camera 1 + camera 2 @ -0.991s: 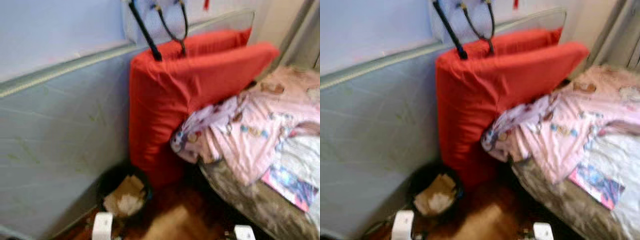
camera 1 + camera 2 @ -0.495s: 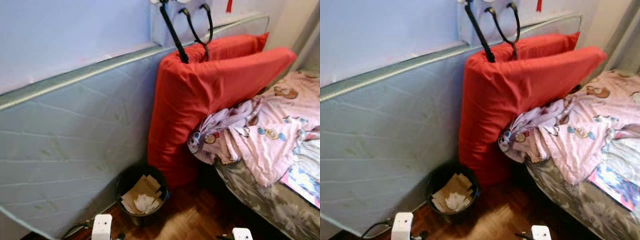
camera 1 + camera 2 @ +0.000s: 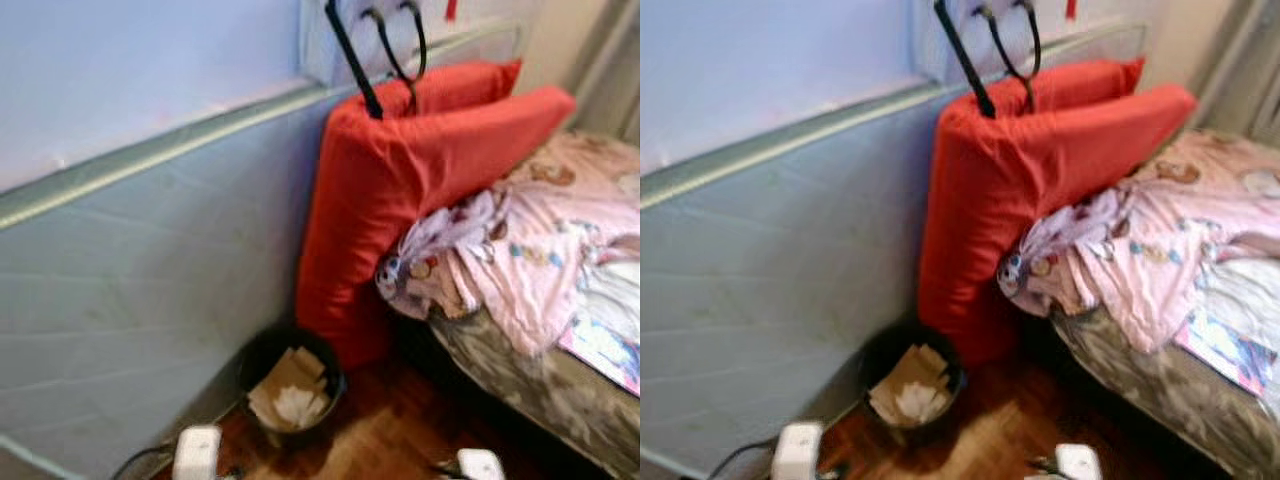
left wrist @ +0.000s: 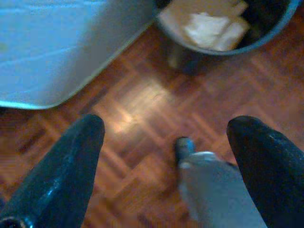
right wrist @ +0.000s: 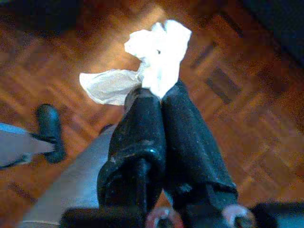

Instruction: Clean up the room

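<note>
Right gripper (image 5: 159,97): its two black fingers are pressed together, pinching a crumpled white tissue (image 5: 152,66) at their tips; it hangs over the parquet floor (image 5: 247,123) in the wrist view.
Tissue: a bunched white wad with one flap trailing out to the side, held above the floor and lit by a bright patch on the wood behind it.
Left gripper (image 4: 173,142): fingers spread wide with nothing between them, pointing down at the parquet.
Waste bin (image 3: 290,385): a dark round bin at the lower centre of the head view, on the floor just beside the foot of the red cushion; in the left wrist view its rim sits at the upper right of the frame.
Bin contents: pieces of brown cardboard (image 3: 282,378) and white paper (image 3: 300,405) lie inside.
Mattress (image 3: 130,290): a pale grey quilted mattress stands on edge against the wall, across the left half of the frame.
Red cushion (image 3: 400,190): large, upright, leaning at the upper centre, between the mattress and the bed.
Black straps (image 3: 385,45): they hang on the wall above the cushion's top edge.
Bed (image 3: 530,375): at the right, with a grey floral side.
Pink printed blanket (image 3: 520,250): rumpled, spilling over the bed's edge.
</note>
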`<state>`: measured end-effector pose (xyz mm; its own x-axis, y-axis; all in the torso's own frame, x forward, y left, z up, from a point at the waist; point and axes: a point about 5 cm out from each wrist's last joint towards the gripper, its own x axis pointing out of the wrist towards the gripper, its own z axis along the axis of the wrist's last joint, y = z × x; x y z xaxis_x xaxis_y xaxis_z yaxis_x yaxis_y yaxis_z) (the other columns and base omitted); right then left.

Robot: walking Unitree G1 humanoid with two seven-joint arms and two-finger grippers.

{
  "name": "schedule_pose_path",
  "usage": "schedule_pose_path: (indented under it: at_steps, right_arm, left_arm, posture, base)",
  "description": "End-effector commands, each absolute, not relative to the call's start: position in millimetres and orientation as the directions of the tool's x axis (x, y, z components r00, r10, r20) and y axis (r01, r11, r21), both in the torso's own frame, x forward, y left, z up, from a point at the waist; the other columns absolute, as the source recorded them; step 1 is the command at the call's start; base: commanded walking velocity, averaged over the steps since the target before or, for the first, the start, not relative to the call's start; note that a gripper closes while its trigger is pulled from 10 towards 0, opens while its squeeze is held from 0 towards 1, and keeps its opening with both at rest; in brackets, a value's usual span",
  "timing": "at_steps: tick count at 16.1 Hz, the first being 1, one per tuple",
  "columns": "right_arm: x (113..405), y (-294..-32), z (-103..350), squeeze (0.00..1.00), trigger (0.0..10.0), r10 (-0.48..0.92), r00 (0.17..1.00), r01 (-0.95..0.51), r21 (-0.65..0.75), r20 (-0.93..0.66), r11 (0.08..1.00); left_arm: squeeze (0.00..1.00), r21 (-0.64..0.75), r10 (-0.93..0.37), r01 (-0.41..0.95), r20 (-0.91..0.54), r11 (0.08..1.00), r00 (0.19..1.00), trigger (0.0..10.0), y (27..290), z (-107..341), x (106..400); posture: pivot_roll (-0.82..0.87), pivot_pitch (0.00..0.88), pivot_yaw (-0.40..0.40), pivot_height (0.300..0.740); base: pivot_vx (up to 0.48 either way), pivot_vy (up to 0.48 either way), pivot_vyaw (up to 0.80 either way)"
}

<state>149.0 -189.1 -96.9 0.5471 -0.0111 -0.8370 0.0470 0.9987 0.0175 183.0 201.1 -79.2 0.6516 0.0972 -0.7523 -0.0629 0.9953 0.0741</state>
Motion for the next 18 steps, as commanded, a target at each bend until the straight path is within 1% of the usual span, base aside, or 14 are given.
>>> schedule_pose_path:
  at_steps: [1, 9, 18]
  right_arm:
    - [144.2, -197.4, -97.7, 0.00, 10.0, -0.031, 0.532, 0.050, -0.005, -0.846, 0.999]
    - [144.2, -197.3, -97.7, 0.00, 10.0, -0.028, 0.533, 0.049, -0.003, -0.846, 0.999]
    - [145.7, -197.3, -97.0, 0.00, 10.0, -0.029, 0.541, 0.042, -0.008, -0.841, 0.999]
  left_arm:
    - [0.00, 0.059, 0.082, -0.057, -0.755, 0.997, 0.650, 10.0, 194.5, -80.2, 183.2]
    - [0.00, 0.060, 0.083, -0.058, -0.758, 0.996, 0.647, 10.0, 194.7, -80.7, 182.4]
    - [0.00, 0.052, 0.094, -0.084, -0.760, 0.995, 0.643, 10.0, 196.5, -80.7, 182.3]
  posture:
    - [0.01, 0.000, -0.008, 0.740]
    - [0.00, 0.000, -0.008, 0.740]
    - [0.00, 0.000, -0.008, 0.740]
  base:
    - [0.000, 0.322, 0.00]
    - [0.000, 0.313, 0.00]
    - [0.000, 0.000, 0.00]
